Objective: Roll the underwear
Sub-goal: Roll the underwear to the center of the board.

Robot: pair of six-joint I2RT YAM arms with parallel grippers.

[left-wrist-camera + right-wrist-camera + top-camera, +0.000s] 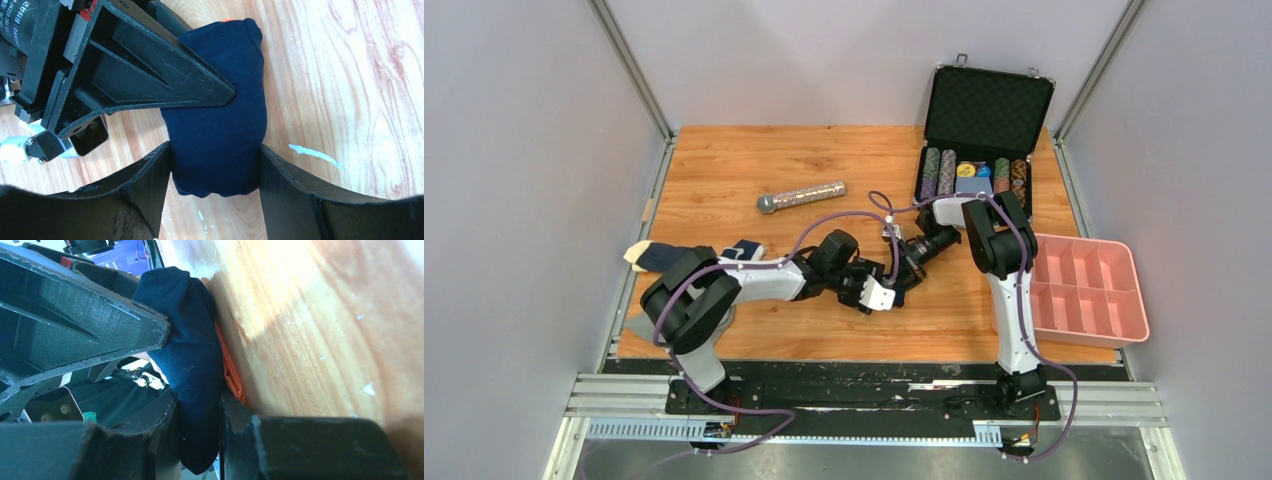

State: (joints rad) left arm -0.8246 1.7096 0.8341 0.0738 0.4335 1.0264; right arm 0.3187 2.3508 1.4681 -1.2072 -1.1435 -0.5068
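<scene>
The plain navy underwear lies as a folded bundle on the wooden table, with an orange patch at its edge. My left gripper is part open around the bundle's near end, one finger on each side. My right gripper is shut on the same bundle from the other side; one of its fingers lies across the cloth. In the top view both grippers, left and right, meet at the table's centre and hide the bundle. The striped underwear lies at the far left.
A glittery microphone lies behind the arms. An open black case of poker chips stands at the back right. A pink divided tray sits at the right edge. A grey cloth lies at the front left corner.
</scene>
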